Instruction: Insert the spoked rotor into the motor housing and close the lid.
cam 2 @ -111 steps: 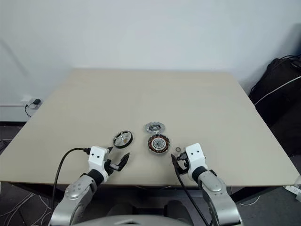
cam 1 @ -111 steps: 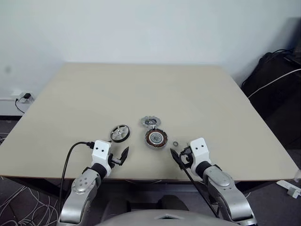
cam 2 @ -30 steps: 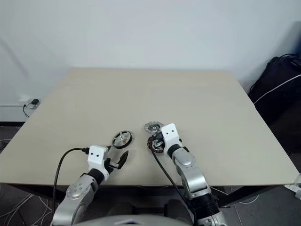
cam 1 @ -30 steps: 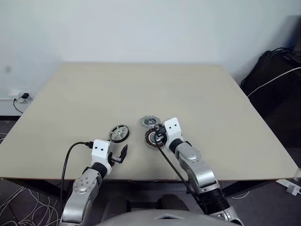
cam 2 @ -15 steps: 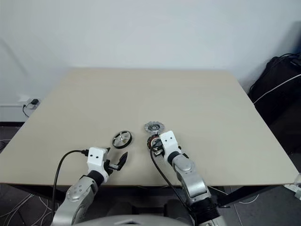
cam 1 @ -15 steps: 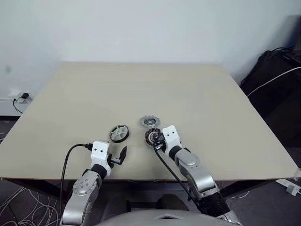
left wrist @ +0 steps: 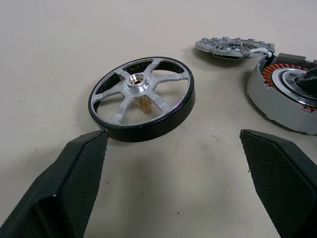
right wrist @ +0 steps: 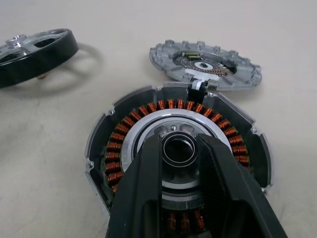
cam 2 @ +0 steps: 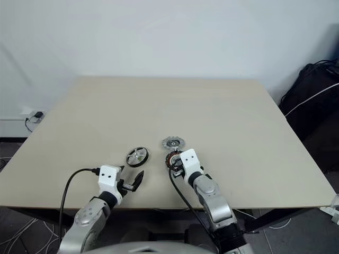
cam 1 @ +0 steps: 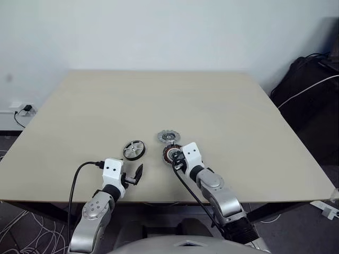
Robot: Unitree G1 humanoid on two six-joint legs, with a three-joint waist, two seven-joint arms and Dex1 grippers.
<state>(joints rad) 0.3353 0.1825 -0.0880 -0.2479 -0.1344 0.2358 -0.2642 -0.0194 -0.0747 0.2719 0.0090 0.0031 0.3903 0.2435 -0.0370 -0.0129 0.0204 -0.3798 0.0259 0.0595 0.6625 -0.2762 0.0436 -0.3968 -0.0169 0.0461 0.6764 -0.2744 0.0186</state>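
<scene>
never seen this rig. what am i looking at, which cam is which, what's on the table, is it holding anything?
It is a two-armed humanoid robot at a beige table.

Two pictures come from a stereo camera on its head, looking down over both arms. The other two come from cameras on the wrists, looking along each hand's two black fingers.

Three motor parts lie on the table: the spoked rotor, the motor housing with its copper windings, and the notched grey lid just beyond it.

The left hand is open and empty, short of the rotor. The right hand is over the housing's centre, pinching a small metal ring between its fingers. Whether the ring is already seated, I cannot tell.
</scene>
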